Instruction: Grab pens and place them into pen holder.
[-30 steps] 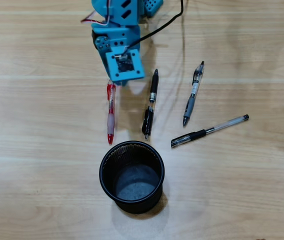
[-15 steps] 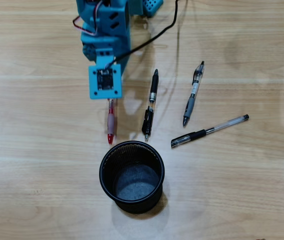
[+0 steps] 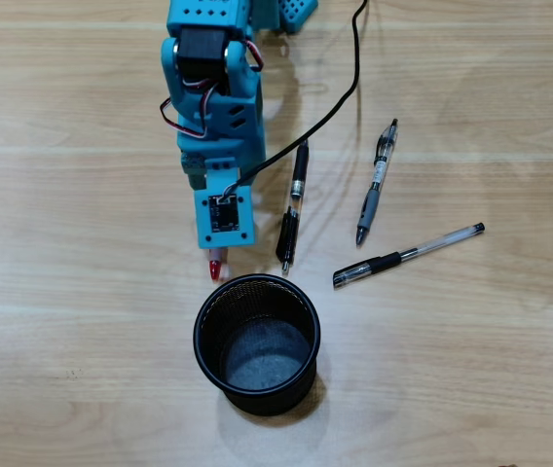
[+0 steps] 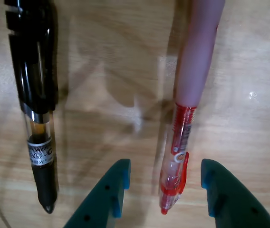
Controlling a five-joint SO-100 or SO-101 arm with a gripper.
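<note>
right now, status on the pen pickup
Gripper open, straddling red pen on table. Black pen alongside, outside the jaws. Pen holder empty.

From the overhead view I see my arm (image 3: 213, 117) has reached further out from the table's far edge toward the pen holder (image 3: 257, 342). A second ago its camera block sat over the top end of the red pen (image 3: 215, 267); half a second ago it had swung slightly left and covered the upper half. Now it covers nearly the whole pen, with only the red tip showing just short of the holder's rim. The black cable (image 3: 335, 92) has swung with the arm. In the wrist view the hand (image 4: 163, 187) sits spread, its two teal fingers (image 4: 113, 190) on either side of the red pen's clip end.
</note>
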